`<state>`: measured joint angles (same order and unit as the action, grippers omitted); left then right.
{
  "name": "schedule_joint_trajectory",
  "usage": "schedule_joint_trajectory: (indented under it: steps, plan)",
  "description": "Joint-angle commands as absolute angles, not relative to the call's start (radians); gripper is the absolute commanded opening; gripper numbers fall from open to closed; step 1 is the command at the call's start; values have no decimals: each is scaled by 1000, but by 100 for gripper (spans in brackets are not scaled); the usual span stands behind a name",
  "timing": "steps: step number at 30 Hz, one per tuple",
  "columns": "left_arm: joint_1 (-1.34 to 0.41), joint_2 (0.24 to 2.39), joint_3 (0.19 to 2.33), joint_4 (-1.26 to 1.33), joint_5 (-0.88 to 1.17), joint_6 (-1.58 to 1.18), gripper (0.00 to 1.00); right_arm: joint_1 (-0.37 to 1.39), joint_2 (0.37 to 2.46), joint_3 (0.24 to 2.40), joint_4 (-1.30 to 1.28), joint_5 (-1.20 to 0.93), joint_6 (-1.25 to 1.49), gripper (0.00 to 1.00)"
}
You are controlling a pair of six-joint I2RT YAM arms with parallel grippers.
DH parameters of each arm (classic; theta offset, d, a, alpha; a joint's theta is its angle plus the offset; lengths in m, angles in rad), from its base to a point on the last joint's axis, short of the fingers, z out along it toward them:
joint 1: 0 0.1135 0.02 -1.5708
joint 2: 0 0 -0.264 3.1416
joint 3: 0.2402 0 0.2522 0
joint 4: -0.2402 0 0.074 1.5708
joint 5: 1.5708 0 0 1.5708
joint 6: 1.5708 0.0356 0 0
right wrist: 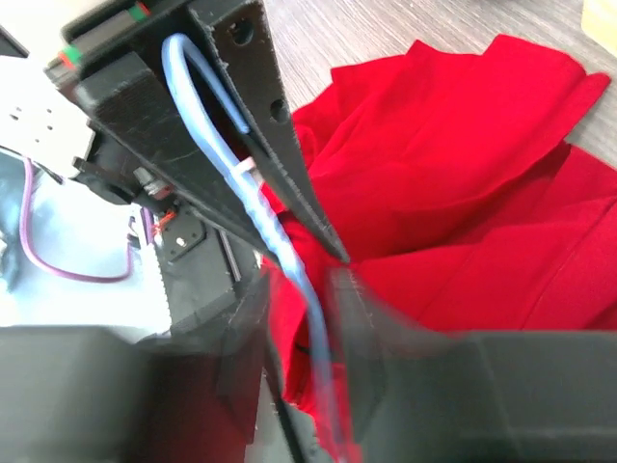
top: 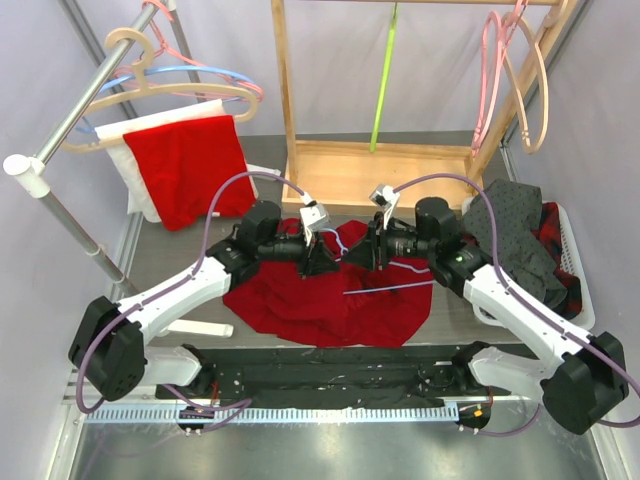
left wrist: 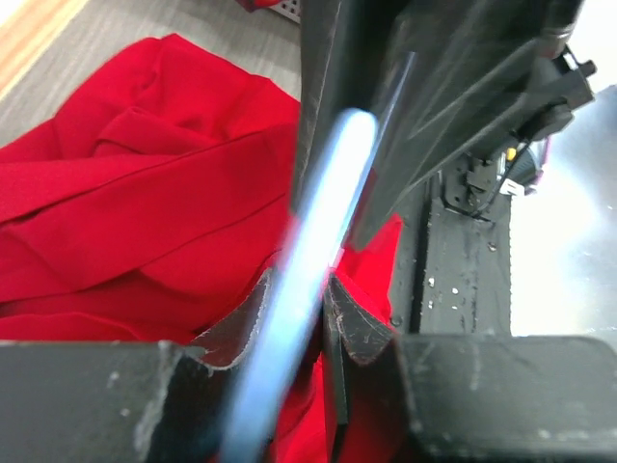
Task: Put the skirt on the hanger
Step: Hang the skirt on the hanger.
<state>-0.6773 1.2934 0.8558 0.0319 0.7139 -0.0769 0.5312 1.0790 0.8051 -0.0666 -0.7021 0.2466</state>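
A red skirt (top: 330, 300) lies crumpled on the table between my two arms. It fills the left wrist view (left wrist: 145, 212) and shows in the right wrist view too (right wrist: 463, 174). A thin light-blue hanger (top: 340, 240) hangs above it between the two grippers. My left gripper (top: 318, 258) is shut on the hanger's rod (left wrist: 318, 222), which runs up between its fingertips (left wrist: 299, 289). My right gripper (top: 362, 252) faces it from the right. Its blurred jaws (right wrist: 299, 280) stand open around the hanger wire (right wrist: 246, 198), with gaps on both sides.
A metal rail at the back left carries hangers with red and white cloth (top: 185, 165). A wooden frame (top: 380, 170) stands behind the skirt. Pink hangers (top: 510, 70) hang at the top right. A white basket (top: 575, 290) of dark clothes sits by the right arm.
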Motion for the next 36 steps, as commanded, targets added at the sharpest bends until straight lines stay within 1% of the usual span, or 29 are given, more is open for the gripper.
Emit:
schedule_joint_trajectory:
  steps: [1,2,4,5,6,7,8,9,10,12,16,21,23,27,28,30,32,33,35,36]
  plan:
    - [-670,1287,890,55,775,-113,0,560,1106,815,-5,-658,239,14]
    - [-667,1285,890,57,770,-118,0,563,1106,812,-5,-644,247,1]
    - [-666,1282,891,57,749,-132,1,568,1089,790,33,-612,250,1]
    - [-666,1281,891,54,733,-138,5,569,1080,776,52,-608,273,1]
    - [-664,1281,890,52,720,-143,26,569,1051,761,72,-603,284,1]
    - [-664,1279,890,52,694,-150,35,569,1037,729,115,-594,290,1]
    - [-666,1279,887,52,683,-156,42,569,1022,715,132,-592,302,1]
    - [-664,1282,884,55,672,-161,55,569,1008,700,149,-591,317,1]
    - [-664,1282,882,61,661,-169,59,568,985,672,184,-583,327,1]
    - [-664,1281,865,75,634,-192,65,569,965,643,222,-580,347,1]
    - [-664,1264,827,130,575,-221,71,568,924,583,297,-571,388,1]
    - [-664,1255,801,158,584,-230,72,568,884,560,327,-560,410,1]
    - [-664,1262,801,166,626,-232,68,569,871,557,340,-558,422,1]
    - [-654,1299,801,204,780,-252,57,569,842,549,364,-560,440,1]
    - [-650,1307,804,209,849,-261,55,568,839,548,370,-558,443,1]
    - [-643,1327,810,225,903,-273,47,569,828,545,377,-561,455,1]
    - [-638,1356,818,239,978,-288,43,569,819,540,387,-566,460,1]
    - [-638,1365,822,245,989,-294,38,569,818,541,388,-566,466,1]
    - [-638,1390,838,245,1008,-298,32,569,815,541,394,-569,472,1]
    - [-638,1397,844,244,1006,-301,25,569,815,541,394,-569,472,1]
